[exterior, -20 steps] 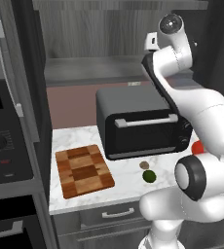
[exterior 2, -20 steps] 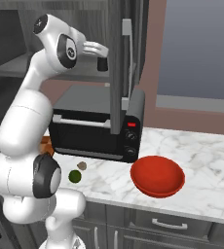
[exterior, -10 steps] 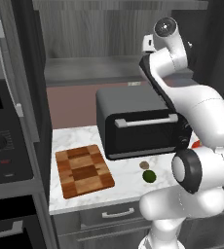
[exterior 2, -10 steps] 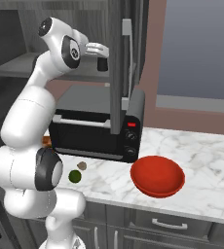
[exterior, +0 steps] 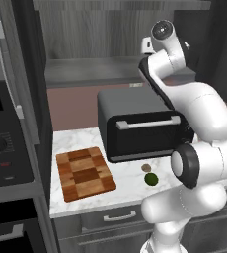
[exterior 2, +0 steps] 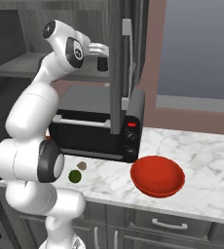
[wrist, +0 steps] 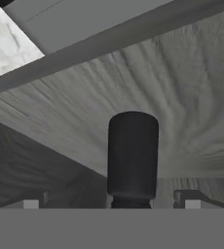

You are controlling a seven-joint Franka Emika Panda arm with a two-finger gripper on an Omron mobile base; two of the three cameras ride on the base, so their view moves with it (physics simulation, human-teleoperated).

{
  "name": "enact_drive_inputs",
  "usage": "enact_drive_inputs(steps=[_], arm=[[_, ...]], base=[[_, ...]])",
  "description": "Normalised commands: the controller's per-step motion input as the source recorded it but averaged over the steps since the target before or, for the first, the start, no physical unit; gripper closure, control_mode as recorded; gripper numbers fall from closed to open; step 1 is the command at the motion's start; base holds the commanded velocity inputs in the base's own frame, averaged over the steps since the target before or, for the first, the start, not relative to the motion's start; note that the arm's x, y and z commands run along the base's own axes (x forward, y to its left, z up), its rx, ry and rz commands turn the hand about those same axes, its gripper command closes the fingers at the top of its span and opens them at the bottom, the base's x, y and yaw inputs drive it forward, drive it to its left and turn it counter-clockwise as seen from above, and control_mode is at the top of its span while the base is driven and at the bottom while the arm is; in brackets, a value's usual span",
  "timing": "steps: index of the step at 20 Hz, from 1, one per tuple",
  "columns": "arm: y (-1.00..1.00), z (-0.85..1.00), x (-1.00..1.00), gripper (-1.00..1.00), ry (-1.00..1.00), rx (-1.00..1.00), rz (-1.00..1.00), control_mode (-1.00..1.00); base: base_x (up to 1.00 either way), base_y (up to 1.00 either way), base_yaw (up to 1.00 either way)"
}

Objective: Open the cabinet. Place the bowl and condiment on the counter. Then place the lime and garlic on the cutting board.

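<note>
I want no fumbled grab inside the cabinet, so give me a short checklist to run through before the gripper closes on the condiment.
1. Cabinet door swung open: ok.
2. Gripper open wide: ok.
3. Condiment centred between the fingertips: not yet, it sits nearer the right one in the hand view.
4. Condiment upright on the shelf: ok.
5. Fingertips far enough along the bottle: cannot tell.
6. Bowl already on the counter, with free marble beside it for the bottle: ok.

Lime (exterior: 151, 179) and garlic (exterior: 146, 168) right of cutting board (exterior: 84, 173)
</note>
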Motion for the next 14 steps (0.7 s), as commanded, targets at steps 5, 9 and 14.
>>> enact_drive_inputs(steps=[5,9,14], arm=[[0.00,-0.06,0.25,-1.00,0.00,-0.02,0.00,-1.00],[0.00,-0.05,0.24,-1.00,0.00,-0.02,0.00,-1.00],[-0.01,-0.04,0.20,-1.00,0.00,-0.02,0.00,-1.00]], base=[[0.00,0.00,0.00],[0.00,0.00,0.00],[0.00,0.00,0.00]])
